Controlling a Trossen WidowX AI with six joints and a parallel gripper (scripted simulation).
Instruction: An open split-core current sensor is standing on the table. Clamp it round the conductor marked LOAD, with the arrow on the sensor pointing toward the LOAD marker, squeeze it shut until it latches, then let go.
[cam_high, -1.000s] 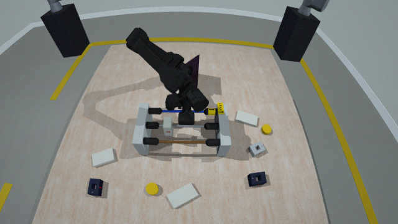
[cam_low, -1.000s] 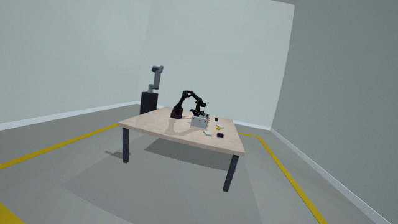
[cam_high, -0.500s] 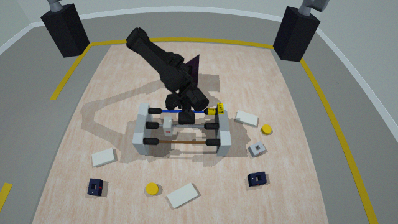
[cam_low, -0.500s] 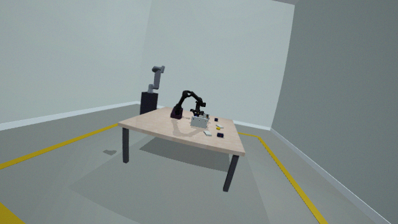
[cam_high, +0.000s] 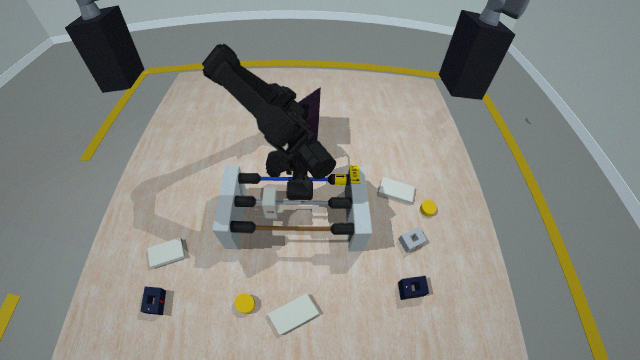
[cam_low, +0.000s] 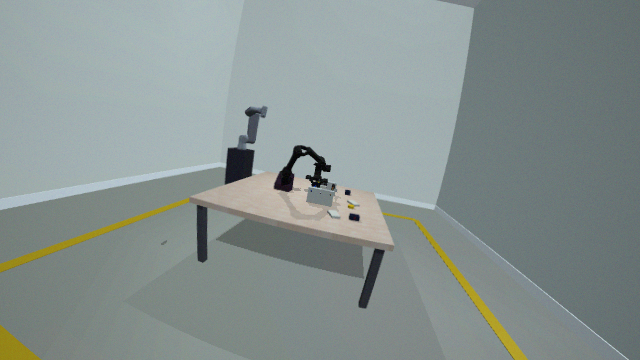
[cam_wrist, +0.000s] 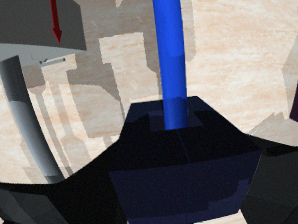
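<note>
The dark navy split-core sensor (cam_wrist: 182, 190) surrounds the blue conductor (cam_high: 272, 178) (cam_wrist: 171, 55), which runs into its opening in the wrist view. A thin seam line shows on its upper face, with no visible gap there; whether it is latched I cannot tell. Its arrow is not visible. My gripper (cam_wrist: 168, 133) is shut on the sensor, one dark finger on each side. In the top view the arm hides the sensor. The yellow LOAD marker (cam_high: 354, 174) stands at the right end of the blue conductor, beside a yellow band (cam_high: 340, 179) with an arrow.
A pale grey sensor (cam_high: 269, 202) (cam_wrist: 40, 25) sits on the middle grey conductor. A brown conductor (cam_high: 295, 228) runs in front. Grey end walls (cam_high: 226, 210) (cam_high: 361, 215) hold the conductors. Dark blocks (cam_high: 153, 300) (cam_high: 413, 288), white blocks and yellow discs lie around the rack.
</note>
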